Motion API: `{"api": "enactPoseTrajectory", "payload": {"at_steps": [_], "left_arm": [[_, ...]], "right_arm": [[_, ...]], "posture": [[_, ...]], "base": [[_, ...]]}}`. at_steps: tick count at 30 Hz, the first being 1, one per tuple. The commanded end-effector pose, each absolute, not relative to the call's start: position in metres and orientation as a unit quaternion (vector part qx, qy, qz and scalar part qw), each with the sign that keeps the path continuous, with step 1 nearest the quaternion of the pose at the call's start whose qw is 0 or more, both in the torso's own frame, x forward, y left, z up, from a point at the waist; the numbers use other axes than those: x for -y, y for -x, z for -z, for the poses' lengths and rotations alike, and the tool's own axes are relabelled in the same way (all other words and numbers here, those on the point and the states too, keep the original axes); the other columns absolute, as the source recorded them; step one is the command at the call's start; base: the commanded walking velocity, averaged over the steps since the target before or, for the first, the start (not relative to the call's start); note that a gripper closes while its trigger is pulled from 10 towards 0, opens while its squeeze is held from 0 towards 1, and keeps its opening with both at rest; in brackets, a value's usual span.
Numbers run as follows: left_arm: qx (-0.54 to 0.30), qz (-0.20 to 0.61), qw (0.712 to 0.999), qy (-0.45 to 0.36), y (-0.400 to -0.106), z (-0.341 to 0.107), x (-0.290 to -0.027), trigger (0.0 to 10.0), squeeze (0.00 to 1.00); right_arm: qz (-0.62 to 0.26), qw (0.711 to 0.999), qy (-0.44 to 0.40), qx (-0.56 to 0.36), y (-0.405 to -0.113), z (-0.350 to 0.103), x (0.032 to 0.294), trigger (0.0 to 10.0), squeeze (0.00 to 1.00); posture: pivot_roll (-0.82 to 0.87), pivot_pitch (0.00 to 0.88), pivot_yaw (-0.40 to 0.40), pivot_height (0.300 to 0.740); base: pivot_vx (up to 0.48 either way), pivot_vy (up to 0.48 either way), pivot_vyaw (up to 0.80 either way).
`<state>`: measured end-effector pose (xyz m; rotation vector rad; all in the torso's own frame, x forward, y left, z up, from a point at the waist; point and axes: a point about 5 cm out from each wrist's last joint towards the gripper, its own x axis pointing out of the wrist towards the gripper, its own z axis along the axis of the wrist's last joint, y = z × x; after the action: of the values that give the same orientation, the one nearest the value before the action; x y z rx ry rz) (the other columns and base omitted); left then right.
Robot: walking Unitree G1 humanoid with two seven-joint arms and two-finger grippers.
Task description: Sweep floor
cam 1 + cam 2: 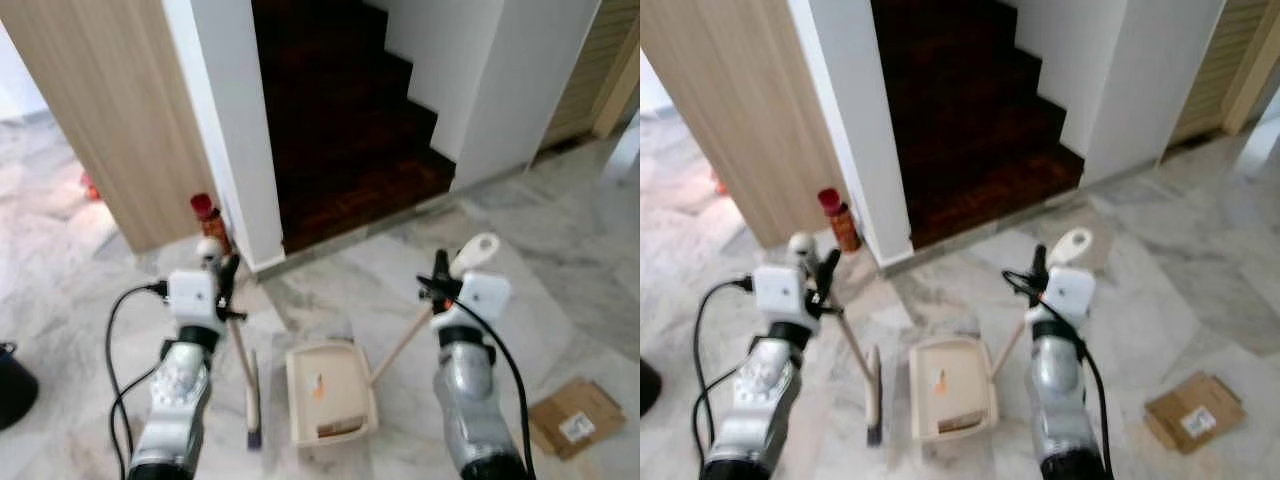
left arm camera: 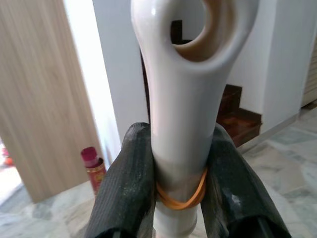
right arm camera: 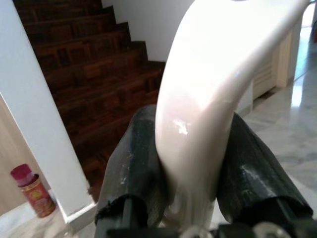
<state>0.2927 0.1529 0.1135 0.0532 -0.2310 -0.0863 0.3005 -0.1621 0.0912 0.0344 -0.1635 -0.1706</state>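
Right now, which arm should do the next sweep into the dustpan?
Left, probably. The left gripper is shut on the broom, whose head rests on the floor beside the dustpan. The right gripper is shut on the dustpan's handle, so it can steady it.

head stereo pair overlooking floor point(image 1: 560, 300), wrist views close, facing stairs point(image 3: 74, 54)

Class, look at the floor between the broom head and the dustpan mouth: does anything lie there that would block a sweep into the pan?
Nothing visible does. The broom, held by the left gripper, stands just beside the dustpan, held by the right gripper, with bare marble floor between them. The cardboard piece lies off to the right.
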Motion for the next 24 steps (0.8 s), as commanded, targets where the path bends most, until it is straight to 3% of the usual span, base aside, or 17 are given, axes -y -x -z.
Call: {"api": "enactPoseTrajectory", "payload": {"at_steps": [1,4,13,24], "left_arm": [[0.14,0.034,0.989,-0.033,-0.2948,-0.1258,-0.1598,10.0,0.0],[0.139,0.034,0.989,-0.033,-0.2948,-0.1256,-0.1601,10.0,0.0],[0.138,0.036,0.989,-0.034,-0.2948,-0.1253,-0.1599,10.0,0.0],[0.138,0.038,0.989,-0.035,-0.2948,-0.1252,-0.1591,10.0,0.0]], "right_arm": [[0.076,0.991,-0.018,0.108,-0.3056,-0.1036,0.1559,10.0,0.0],[0.075,0.991,-0.018,0.107,-0.3059,-0.1033,0.1554,10.0,0.0],[0.071,0.991,-0.02,0.107,-0.3057,-0.1036,0.1538,10.0,0.0],[0.067,0.992,-0.024,0.105,-0.3059,-0.1024,0.1528,10.0,0.0]], "posture": [[0.07,0.0,0.034,0.74],[0.07,0.0,0.035,0.74],[0.06,0.0,0.038,0.74],[0.06,0.0,0.04,0.74]], "base": [[0.0,0.266,0.54],[0.0,0.265,0.8],[0.0,0.265,0.0],[0.0,0.261,0.49]]}}
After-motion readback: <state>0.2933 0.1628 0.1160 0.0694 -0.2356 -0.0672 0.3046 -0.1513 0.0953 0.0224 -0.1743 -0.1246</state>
